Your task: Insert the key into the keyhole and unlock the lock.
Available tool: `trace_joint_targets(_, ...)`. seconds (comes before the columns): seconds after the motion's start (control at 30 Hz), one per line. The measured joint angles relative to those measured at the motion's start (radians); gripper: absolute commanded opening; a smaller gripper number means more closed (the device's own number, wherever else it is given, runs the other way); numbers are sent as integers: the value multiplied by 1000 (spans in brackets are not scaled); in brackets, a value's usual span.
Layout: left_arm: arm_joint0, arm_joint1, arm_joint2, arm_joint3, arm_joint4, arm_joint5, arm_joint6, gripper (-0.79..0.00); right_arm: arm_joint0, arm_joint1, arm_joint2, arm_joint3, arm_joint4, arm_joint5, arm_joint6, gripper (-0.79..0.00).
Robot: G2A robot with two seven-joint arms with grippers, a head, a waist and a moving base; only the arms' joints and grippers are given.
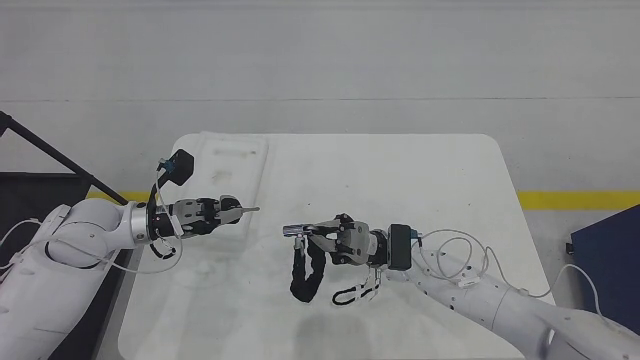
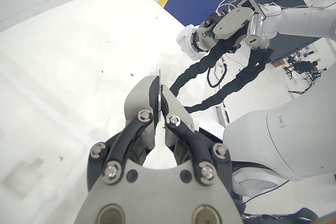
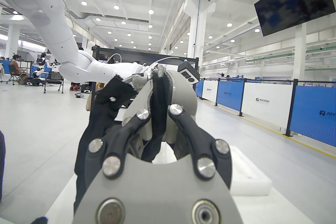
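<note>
Counts: I am seeing one key, one lock with one keyhole, one tray and my two end effectors, all over one white counter (image 1: 440, 175).
Left end effector (image 2: 159, 89): I am clenching it on the thin flat silver metal key (image 2: 159, 101), which is standing edge-on between the black pads with its tip poking out past them.
Right end effector (image 1: 324, 232): I am grasping the lock (image 2: 256, 25), a shiny silver cylinder on a black fabric-sleeved cable (image 2: 210, 62), and I am holding it up off the counter.
Key and lock: the key is pointing at the cylinder's end across a gap, so the two are staying apart and the key is not in the keyhole.
Top view: it is laying out both arms facing each other, with the cable drooping in a loop under my right end effector.
Left wrist view: it is giving me the round keyhole (image 2: 252, 40) face-on at the cylinder's end, turned toward the key.
Right wrist view: it is showing the black sleeve pinched between my right fingers (image 3: 181, 93), with more of it hanging down beside them.
Rest: a white foam tray (image 1: 225, 160) with cut-out recesses is lying on the counter, under the left end effector.
</note>
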Motion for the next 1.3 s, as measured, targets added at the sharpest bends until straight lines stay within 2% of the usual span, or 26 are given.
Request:
trace_joint_targets(0.6,0,0,0,0,0,0,0,-785,0,0,0,0,0,0,0,-785)
trace_joint_targets(0.8,0,0,0,0,0,0,0,-785,-45,4,45,3,56,-16,17,-785)
trace_joint_targets(1.3,0,0,0,0,0,0,0,-785,-65,74,63,-102,107,-134,134,-785)
